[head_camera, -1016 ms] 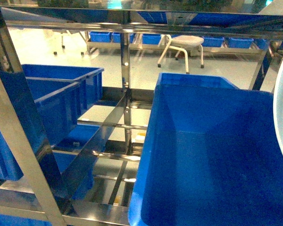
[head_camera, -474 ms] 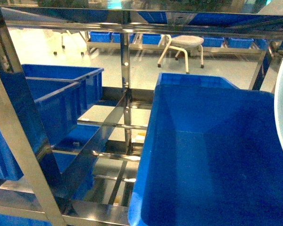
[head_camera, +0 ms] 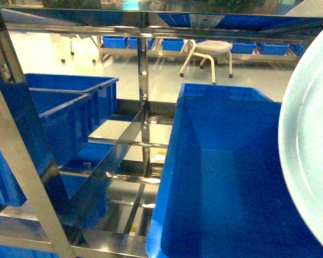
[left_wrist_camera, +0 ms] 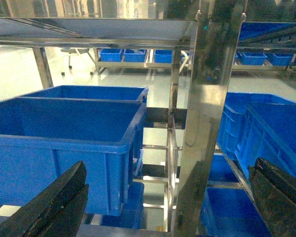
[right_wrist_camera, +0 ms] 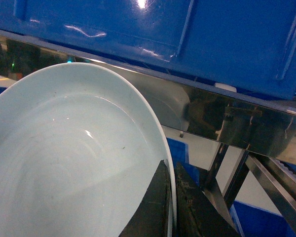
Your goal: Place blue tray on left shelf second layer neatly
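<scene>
Pale blue plastic fills the right edge of the head view, where the blue tray hangs tilted on edge beside the big blue crate; the right wrist view shows the right gripper pinching its rim by the steel cross bar. It looks light, stiff and glossy, so I judge a rim grip could slip or let it swing. At the left wrist view's bottom corners the left gripper is spread wide, empty.

head level at rack, wrists close
</scene>
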Robot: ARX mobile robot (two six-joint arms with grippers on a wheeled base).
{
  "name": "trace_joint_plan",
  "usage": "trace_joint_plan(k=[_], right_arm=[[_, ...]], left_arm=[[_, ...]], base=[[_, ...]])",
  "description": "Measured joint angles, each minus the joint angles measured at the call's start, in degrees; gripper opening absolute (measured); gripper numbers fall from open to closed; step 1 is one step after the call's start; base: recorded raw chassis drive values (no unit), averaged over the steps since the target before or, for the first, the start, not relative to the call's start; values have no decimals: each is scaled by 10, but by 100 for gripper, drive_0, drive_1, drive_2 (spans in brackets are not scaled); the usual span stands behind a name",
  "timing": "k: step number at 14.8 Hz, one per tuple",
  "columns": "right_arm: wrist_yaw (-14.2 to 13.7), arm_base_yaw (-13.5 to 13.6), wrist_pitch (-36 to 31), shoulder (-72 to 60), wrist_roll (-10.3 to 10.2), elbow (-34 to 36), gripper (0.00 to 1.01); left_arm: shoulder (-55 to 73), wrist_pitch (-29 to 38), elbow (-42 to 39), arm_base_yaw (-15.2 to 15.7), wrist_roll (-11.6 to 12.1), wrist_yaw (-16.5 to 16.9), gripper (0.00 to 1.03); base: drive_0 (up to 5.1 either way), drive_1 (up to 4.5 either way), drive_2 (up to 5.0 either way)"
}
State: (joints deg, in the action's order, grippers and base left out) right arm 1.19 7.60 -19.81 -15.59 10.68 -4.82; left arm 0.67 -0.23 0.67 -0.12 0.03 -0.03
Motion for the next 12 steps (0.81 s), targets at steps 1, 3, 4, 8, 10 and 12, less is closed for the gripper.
trace_joint_plan(k=[1, 3, 4, 8, 10, 12], right_arm=[[-7, 8, -13, -10, 4, 2, 2], [-12, 15, -36, -29, 12, 7, 2], [-12, 14, -46, -44, 14, 10, 2], [-12, 14, -118, -118, 14, 38, 2], [-8, 3, -201, -197, 14, 41, 2], [-2, -10, -269, -269, 14, 42, 2]], left_arm=[[0, 0, 0, 0, 0, 0, 98], [0, 0, 0, 0, 0, 0, 98], [0, 0, 0, 0, 0, 0, 98], [0, 0, 0, 0, 0, 0, 98], [0, 0, 0, 0, 0, 0, 98], [0, 0, 0, 0, 0, 0, 98]], base=[[0, 0, 0], [0, 0, 0], [0, 0, 0], [0, 0, 0], [0, 0, 0], [0, 0, 0]])
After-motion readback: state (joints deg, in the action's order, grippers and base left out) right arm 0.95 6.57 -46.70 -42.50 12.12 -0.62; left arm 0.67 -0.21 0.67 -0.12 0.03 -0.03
